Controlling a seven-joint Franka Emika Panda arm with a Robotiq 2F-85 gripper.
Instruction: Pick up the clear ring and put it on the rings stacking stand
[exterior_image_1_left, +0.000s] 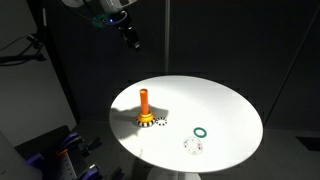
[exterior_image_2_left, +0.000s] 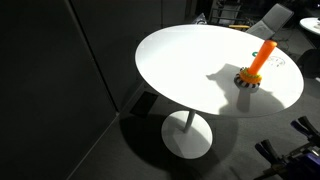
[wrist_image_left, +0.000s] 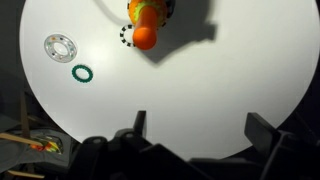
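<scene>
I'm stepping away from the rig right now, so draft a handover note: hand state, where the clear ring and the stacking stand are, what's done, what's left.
Hand: open and empty, held high above the white table.
Clear ring: lies flat on the table next to the green ring, well apart from the stand.
Rings stacking stand: upright, with a yellow ring on the orange peg. The dotted ring lies by its base.
Done: nothing yet.
Left: lower to the clear ring, grasp it, lift it and thread it over the peg.
</scene>
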